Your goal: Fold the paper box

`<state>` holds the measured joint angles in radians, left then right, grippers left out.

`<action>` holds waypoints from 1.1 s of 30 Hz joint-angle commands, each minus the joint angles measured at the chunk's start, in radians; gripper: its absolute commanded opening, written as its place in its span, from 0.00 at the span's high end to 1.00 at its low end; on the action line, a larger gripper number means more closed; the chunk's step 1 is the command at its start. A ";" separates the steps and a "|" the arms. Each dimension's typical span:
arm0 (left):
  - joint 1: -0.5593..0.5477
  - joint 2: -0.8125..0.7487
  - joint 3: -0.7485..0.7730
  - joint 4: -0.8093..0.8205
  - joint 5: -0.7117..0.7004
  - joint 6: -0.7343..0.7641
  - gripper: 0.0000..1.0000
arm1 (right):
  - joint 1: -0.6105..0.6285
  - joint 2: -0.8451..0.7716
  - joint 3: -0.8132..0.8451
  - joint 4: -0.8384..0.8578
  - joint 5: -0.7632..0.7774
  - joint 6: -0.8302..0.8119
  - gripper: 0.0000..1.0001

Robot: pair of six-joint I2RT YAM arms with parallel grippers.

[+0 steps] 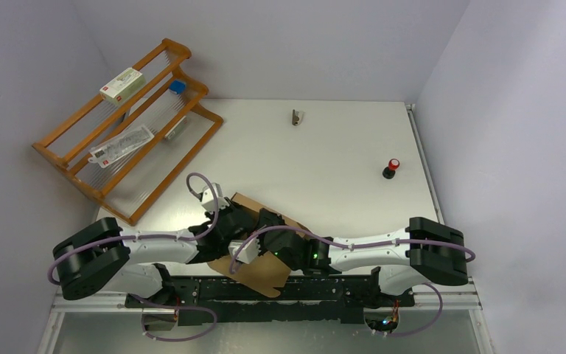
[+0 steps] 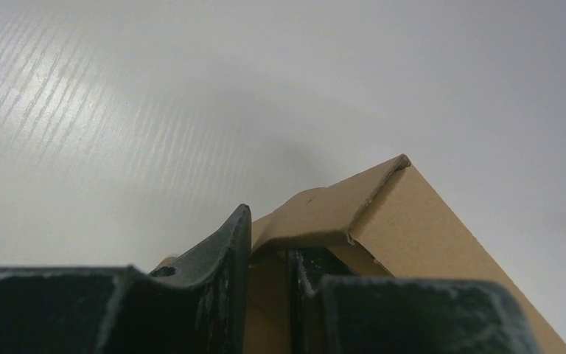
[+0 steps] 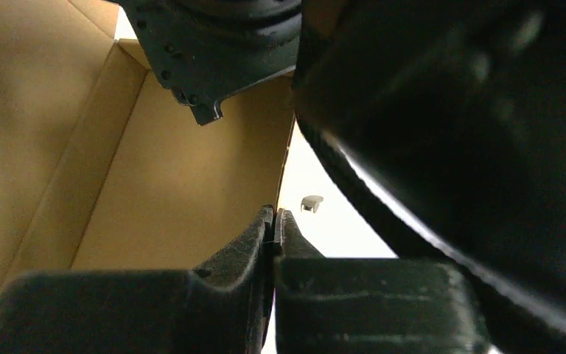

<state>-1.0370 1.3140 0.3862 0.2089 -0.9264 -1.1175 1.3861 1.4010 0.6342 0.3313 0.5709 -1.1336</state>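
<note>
Plainly, can see the paper box (image 1: 261,274) at the near edge of the table (image 1: 339,162), just ahead of the arm bases and between the two arms, part-folded, with brown walls raised around a flat floor. Can also see the left gripper (image 1: 230,221) and the right gripper (image 1: 278,240) meeting over it from either side, close together. From the left wrist, looking at the left gripper (image 2: 269,247) clamped on an upright strip of the paper box (image 2: 413,228), with cardboard filling the narrow gap between the black fingers (image 2: 221,258) and a creased corner flap bent over just beyond the tips. From the right wrist, looking at the right gripper (image 3: 274,217) pinched tight on the thin edge of a box wall, with fingers (image 3: 239,247) all but touching, the inside of the paper box (image 3: 169,192) to the left and white table to the right. Higher in that view, noting black hardware of the left arm (image 3: 214,44) over the box wall; cannot identify the large blurred dark mass on the right. Elsewhere, well apart from the box: a wooden rack (image 1: 66,151) at the far left holding a white carton with red print (image 1: 121,83), a small blue item (image 1: 177,86) and a flat packet (image 1: 121,145); a small grey object (image 1: 295,117) near the far edge; a red-capped black knob (image 1: 391,169) toward the right.
</note>
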 commanded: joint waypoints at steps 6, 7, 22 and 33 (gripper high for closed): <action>0.042 0.104 0.023 -0.437 -0.173 -0.204 0.81 | 0.017 -0.044 -0.014 -0.091 -0.001 0.020 1.00; 0.042 0.085 0.007 -0.396 -0.159 -0.164 0.78 | 0.016 -0.045 -0.013 -0.091 -0.001 0.018 1.00; 0.041 -0.530 -0.231 -0.042 0.166 0.352 0.35 | -0.019 -0.060 -0.006 -0.100 -0.008 -0.002 1.00; 0.041 -0.894 -0.258 -0.189 0.338 0.420 0.26 | -0.034 -0.025 0.021 -0.089 -0.039 -0.034 1.00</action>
<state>-1.0019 0.4881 0.1284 0.1104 -0.6434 -0.7280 1.3594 1.3609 0.6350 0.2634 0.5468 -1.1522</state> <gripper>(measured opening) 0.729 0.030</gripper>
